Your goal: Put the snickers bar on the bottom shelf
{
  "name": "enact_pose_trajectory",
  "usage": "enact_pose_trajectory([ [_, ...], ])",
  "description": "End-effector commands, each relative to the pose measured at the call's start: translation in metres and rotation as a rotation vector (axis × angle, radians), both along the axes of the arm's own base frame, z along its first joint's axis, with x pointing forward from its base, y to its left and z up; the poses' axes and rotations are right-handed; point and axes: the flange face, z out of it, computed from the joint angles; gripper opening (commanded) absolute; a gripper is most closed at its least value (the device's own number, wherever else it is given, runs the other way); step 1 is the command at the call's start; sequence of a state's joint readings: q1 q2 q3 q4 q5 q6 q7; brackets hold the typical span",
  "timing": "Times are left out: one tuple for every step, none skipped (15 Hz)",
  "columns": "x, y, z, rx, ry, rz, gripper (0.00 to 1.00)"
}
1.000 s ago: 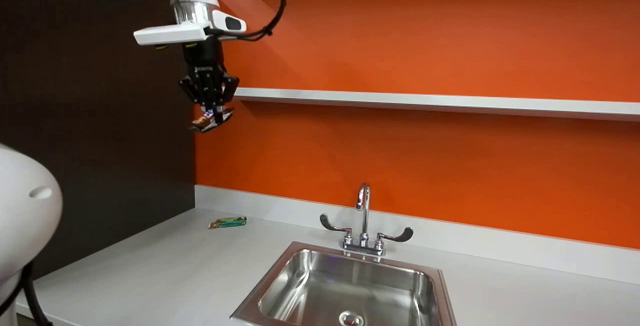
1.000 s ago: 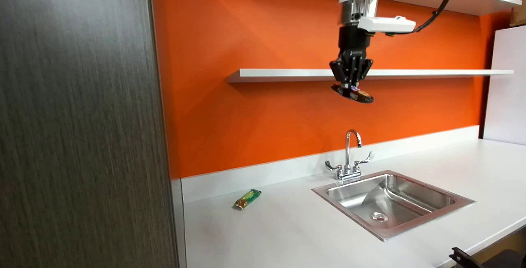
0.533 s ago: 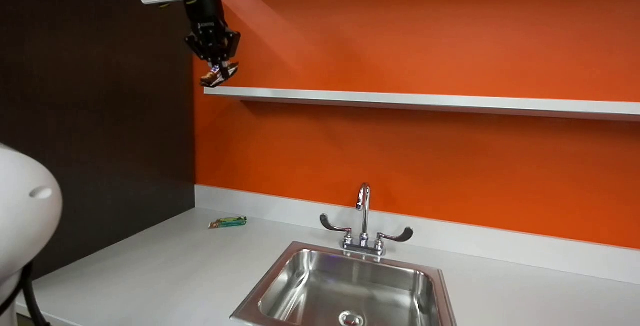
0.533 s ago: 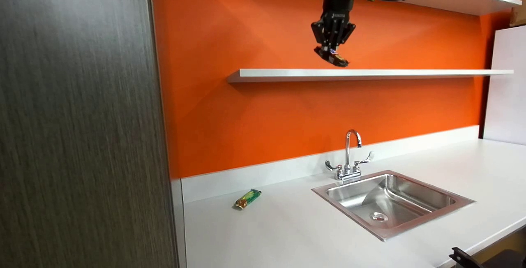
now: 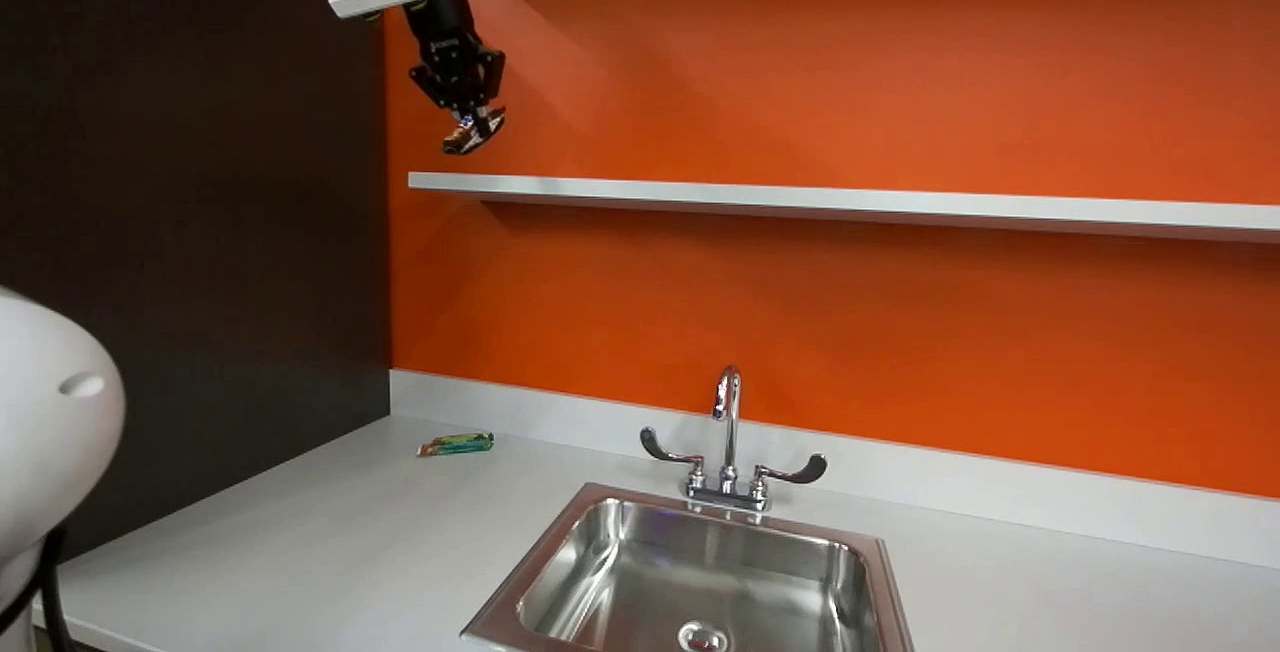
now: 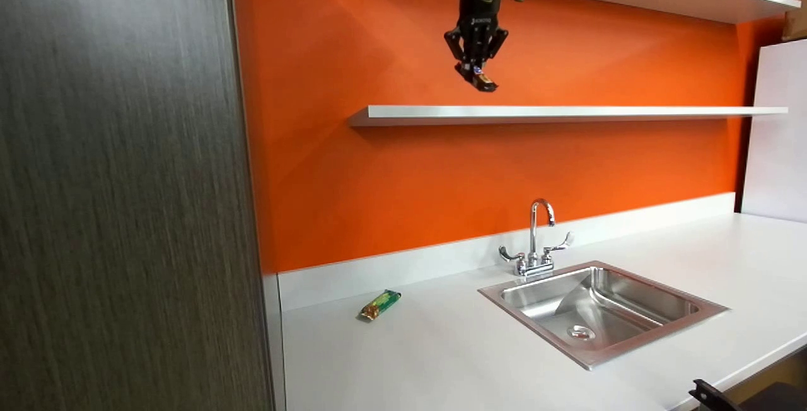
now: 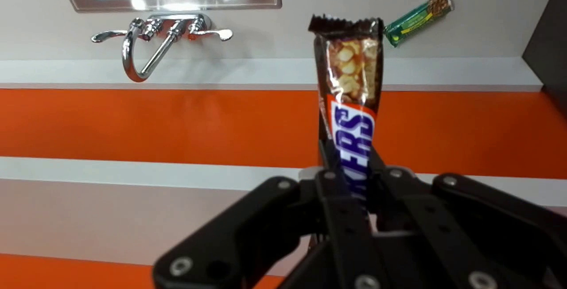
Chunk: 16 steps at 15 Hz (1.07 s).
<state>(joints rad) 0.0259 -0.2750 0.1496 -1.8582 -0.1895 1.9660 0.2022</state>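
The snickers bar [image 7: 352, 80] is a dark brown wrapped bar with a white, blue-lettered label. My gripper [image 7: 352, 160] is shut on it near the middle, and one end sticks out past the fingertips in the wrist view. In both exterior views the gripper [image 5: 478, 116] [image 6: 475, 68] holds the bar [image 5: 466, 137] [image 6: 484, 82], tilted, in the air above the level of the bottom shelf's front edge [image 5: 800, 198] [image 6: 567, 111]. The shelf [image 7: 110, 209] also shows in the wrist view, partly hidden by the gripper. The bar is not touching it.
A green wrapped bar [image 5: 456, 445] lies on the white counter [image 5: 330, 532]. A steel sink [image 6: 630, 351] with a faucet [image 6: 533, 228] is set in the counter. An upper shelf [image 6: 712, 4] is above. A dark panel [image 5: 200, 232] stands at the side.
My gripper has risen with the snickers bar from around the shelf's level to above it. It has also shifted right in one exterior view and left in another.
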Motion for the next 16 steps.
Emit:
enact_pose_trajectory([
  [0.047,0.0,0.008,-0.008,0.015,-0.044,0.04],
  [0.057,-0.001,0.007,-0.007,0.014,-0.048,0.04],
  [0.067,-0.002,0.006,-0.001,0.02,-0.05,0.04],
  [0.075,-0.002,0.005,0.002,0.024,-0.051,0.04],
  [0.084,-0.002,0.004,0.007,0.028,-0.052,0.04],
  [0.091,-0.003,0.003,0.012,0.029,-0.055,0.04],
  [0.099,-0.003,0.002,0.015,0.028,-0.057,0.04],
  [0.105,-0.003,0.001,0.021,0.026,-0.059,0.04],
  [0.112,-0.004,0.0,0.026,0.023,-0.061,0.04],
  [0.118,-0.004,0.0,0.03,0.02,-0.062,0.04],
  [0.123,-0.003,-0.001,0.032,0.018,-0.066,0.04],
  [0.129,-0.003,-0.002,0.033,0.016,-0.071,0.04],
  [0.133,-0.003,-0.003,0.034,0.013,-0.076,0.04],
  [0.138,-0.002,-0.004,0.038,0.012,-0.078,0.04],
  [0.141,-0.001,-0.006,0.04,0.013,-0.081,0.04],
  [0.145,0.0,-0.007,0.04,0.013,-0.084,0.04],
])
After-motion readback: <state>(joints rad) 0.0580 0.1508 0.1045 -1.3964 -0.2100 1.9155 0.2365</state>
